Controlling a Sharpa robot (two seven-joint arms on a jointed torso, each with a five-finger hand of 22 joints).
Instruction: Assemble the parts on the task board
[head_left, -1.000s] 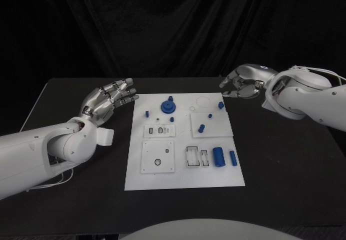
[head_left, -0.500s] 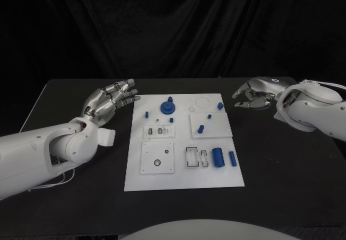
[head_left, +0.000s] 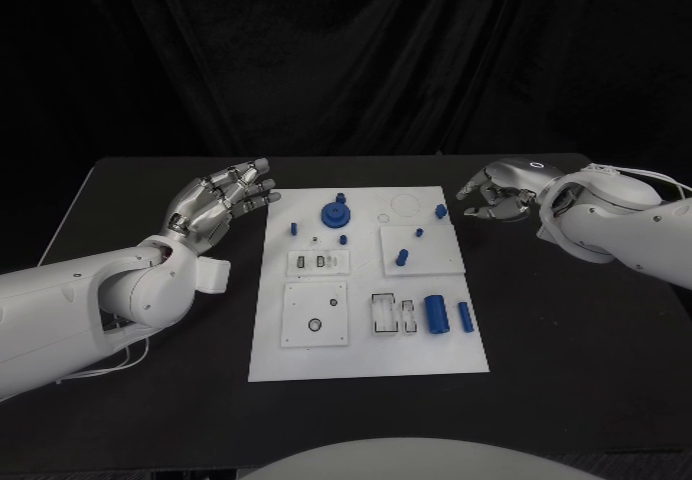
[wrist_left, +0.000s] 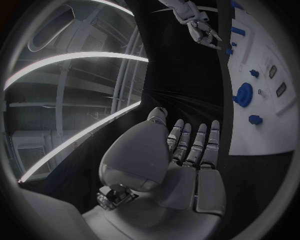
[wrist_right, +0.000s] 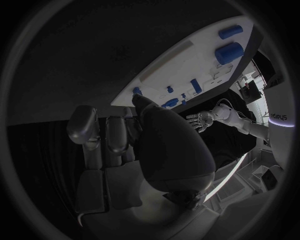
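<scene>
Parts (head_left: 335, 213) lie on task board (head_left: 368, 350), between both hands; left fingers (head_left: 245, 182) spread, empty; right fingers (head_left: 483, 190) seemingly curled, empty.

One task board (head_left: 368, 365), two robot hands (head_left: 219, 200) (head_left: 499, 190), several blue parts (head_left: 335, 214)

Legible markings: one label.
The right wrist view shows dark lettering, apparently "sharpa", on a white panel (wrist_right: 279, 116) at the frame's right edge; the word is upside down.
</scene>
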